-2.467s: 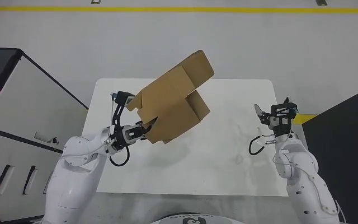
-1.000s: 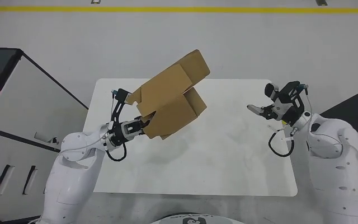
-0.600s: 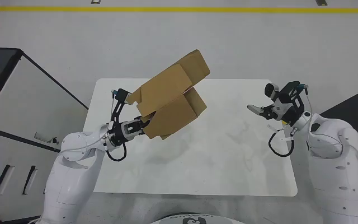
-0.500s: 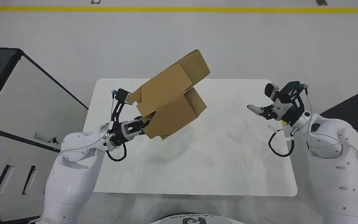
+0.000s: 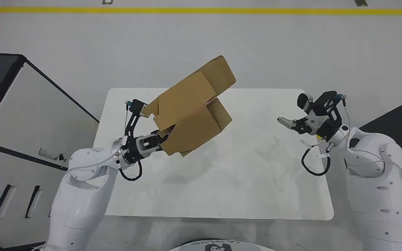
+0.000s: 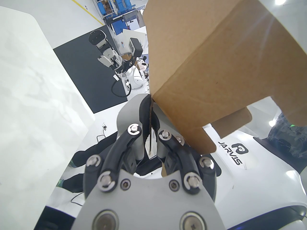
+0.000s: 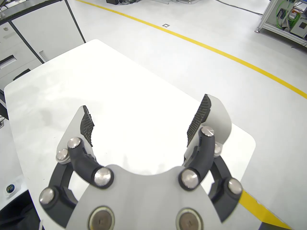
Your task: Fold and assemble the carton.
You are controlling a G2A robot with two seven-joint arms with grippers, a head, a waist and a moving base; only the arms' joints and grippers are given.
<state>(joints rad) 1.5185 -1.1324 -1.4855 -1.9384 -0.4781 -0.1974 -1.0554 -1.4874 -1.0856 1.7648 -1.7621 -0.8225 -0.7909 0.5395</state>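
- The left gripper (image 5: 166, 135) sits over the table's (image 5: 264, 182) left part. Its jaws are drawn narrow and pinch one thin cardboard edge at the carton's near-left end; the left wrist view shows that edge running down between the left gripper's (image 6: 150, 113) pads.
- The carton (image 5: 191, 113) is lifted off the table, above its left half. Its long axis runs on a diagonal from the table's near-left side toward its far edge, and its open flaps are loose at the raised far end.
- The carton's (image 6: 215, 60) faces that show are plain brown board. I can make out no label or writing on them.
- The right gripper (image 5: 293, 112) hangs over the table's right edge, spread wide and holding nothing, well apart from the carton.
- The coming move likely turns on this: the carton lies off toward the table's left from the free right gripper (image 7: 146, 116), so that arm must cross the table's (image 7: 120, 92) middle to reach the far flaps.
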